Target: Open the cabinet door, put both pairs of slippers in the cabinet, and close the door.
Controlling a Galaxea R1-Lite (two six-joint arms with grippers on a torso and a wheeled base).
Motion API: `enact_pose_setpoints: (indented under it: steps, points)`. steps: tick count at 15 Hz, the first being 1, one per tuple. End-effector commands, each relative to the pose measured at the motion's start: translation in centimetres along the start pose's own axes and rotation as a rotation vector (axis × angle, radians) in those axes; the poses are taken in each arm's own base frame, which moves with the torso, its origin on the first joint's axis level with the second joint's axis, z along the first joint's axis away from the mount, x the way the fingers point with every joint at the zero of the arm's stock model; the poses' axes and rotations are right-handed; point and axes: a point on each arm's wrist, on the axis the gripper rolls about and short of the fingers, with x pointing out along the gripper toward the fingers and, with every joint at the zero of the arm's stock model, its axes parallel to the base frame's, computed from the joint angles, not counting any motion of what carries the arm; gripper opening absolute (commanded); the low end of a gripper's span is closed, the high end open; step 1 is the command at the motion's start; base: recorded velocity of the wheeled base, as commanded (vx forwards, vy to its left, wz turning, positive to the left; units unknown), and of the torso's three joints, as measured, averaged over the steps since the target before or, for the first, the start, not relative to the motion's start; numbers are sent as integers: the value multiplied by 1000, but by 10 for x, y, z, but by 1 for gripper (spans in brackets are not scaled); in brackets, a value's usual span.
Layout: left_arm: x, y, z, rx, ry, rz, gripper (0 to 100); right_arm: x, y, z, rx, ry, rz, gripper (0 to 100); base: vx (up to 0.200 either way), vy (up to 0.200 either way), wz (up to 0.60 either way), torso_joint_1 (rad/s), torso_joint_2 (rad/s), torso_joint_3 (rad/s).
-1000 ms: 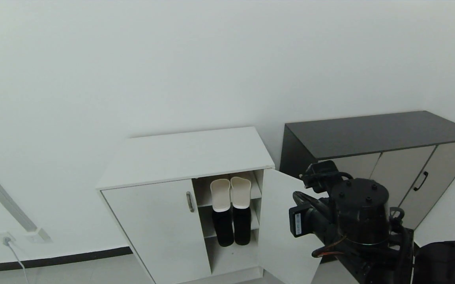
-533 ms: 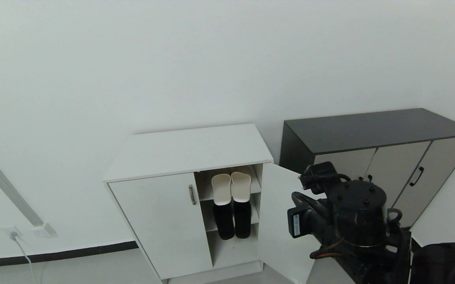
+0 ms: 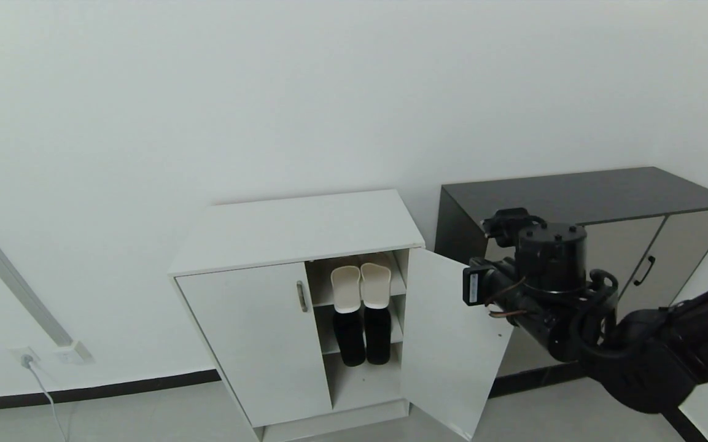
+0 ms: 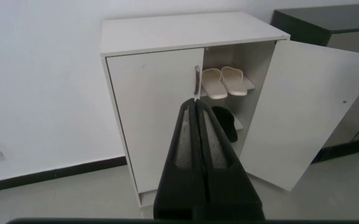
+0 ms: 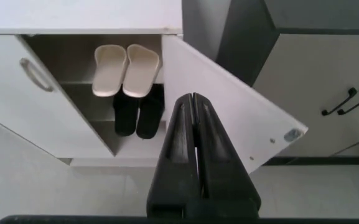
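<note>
**Listener:** What is in front of you now?

**Operator:** I am looking at a white cabinet (image 3: 295,230) against a plain wall. Its open door (image 3: 446,331) swings out toward me, and the closed door (image 3: 261,344) beside it is flush. Inside, the cream slippers (image 3: 361,285) lie side by side on the upper shelf. The black slippers (image 3: 364,334) sit on the shelf directly below them. Both pairs are inside the cabinet.

**Listener:** And your claws?

**Operator:** The right claw (image 5: 193,96) has its fingers pressed together and holds nothing. It points at the inner face of the open door, with the door's edge just beside it. The left claw (image 4: 196,102) is also closed and empty, and is aimed at the cabinet front from well back.

**Listener:** What has changed in the last second?

**Operator:** My head camera swung, so the whole scene slid. Beyond that, my right arm has risen. It was low beside the open door, and now sits level with the door's upper outer corner, in front of the dark cabinet (image 3: 581,196) next to the white one.

**Listener:** What does that mean for the job?

**Operator:** I judge the loading is done. Only closing the door is left, and the arm looks placed to push it.
</note>
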Motion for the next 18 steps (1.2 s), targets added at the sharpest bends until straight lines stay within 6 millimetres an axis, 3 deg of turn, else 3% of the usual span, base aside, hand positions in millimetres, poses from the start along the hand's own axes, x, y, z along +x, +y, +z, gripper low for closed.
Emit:
enact_pose_setpoints:
  steps: [1,5,6,8,18]
  points:
    - [0,0,0,0,1,0,0,32,-16,7,17,14,-41,0,0,0,0,0,0,0]
    - [0,0,0,-1,1,0,0,79,-44,9,36,46,-55,0,0,0,0,0,0,0]
    - [0,0,0,-1,1,0,0,83,-47,9,37,51,-60,0,0,0,0,0,0,0]
    - [0,0,0,-1,1,2,0,105,-60,-1,42,77,-97,0,0,0,0,0,0,0]
    - [0,0,0,-1,1,2,0,149,-102,-42,57,156,-163,0,0,0,0,0,0,0]
